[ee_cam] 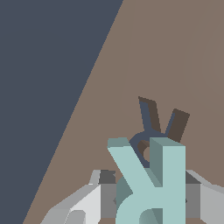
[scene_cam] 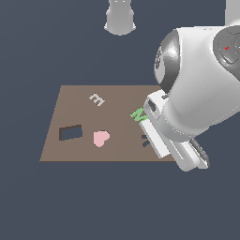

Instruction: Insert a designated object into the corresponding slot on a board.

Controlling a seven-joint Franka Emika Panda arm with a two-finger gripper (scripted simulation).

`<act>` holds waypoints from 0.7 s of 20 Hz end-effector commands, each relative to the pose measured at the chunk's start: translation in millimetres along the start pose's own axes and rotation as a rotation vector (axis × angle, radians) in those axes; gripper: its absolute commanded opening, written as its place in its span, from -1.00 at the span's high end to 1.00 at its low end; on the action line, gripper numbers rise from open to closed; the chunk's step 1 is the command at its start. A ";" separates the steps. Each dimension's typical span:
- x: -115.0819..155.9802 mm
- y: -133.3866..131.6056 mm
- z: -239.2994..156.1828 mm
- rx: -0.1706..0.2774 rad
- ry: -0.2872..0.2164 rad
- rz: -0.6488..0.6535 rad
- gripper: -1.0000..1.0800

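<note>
The robot is in the middle of putting the letter in its hole. The claw (ee_cam: 151, 199) is squeezed shut on the teal R (ee_cam: 153, 183), with a grey finger (ee_cam: 107, 199) pressing on each side of it. The wrist view shows the R held up just over the brown board (scene_cam: 84, 110), close to the R-shaped slot (ee_cam: 153, 127), but not in it yet. The two legs of the letter don't point quite the same way as the two legs of the slot, so the turn looks a bit off to me.

I think the next move is small and careful. The letter needs to turn and slide a little so it sits right over the slot. Then it goes straight down, and then the claw lets go. If it is a bit off, an edge could catch on the rim of the hole.

The R is a flat, pale blue-green block with sharp corners and a round hole in its loop.

In the exterior view the big white arm hides the letter and most of the slot. A green M (scene_cam: 138, 114), a pink heart (scene_cam: 100, 138) and a dark box-shaped hole (scene_cam: 71, 132) are also on the board.
</note>
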State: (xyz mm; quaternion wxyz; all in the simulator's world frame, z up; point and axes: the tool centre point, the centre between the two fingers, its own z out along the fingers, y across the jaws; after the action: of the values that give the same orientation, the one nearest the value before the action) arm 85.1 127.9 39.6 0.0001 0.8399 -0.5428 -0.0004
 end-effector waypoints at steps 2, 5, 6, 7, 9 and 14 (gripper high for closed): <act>8.0 2.6 -0.5 0.000 0.000 0.113 1.00; 13.4 5.3 -0.6 0.000 0.000 0.190 1.00; 14.9 6.2 -0.6 0.000 0.000 0.213 1.00; 16.3 7.0 -0.7 0.000 0.000 0.233 1.00; 18.6 8.6 -0.7 0.000 -0.001 0.270 1.00; 22.4 11.6 -0.8 0.000 -0.001 0.331 1.00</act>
State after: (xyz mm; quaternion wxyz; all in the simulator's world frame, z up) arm 84.0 103.8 40.2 0.0004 0.7448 -0.6673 -0.0008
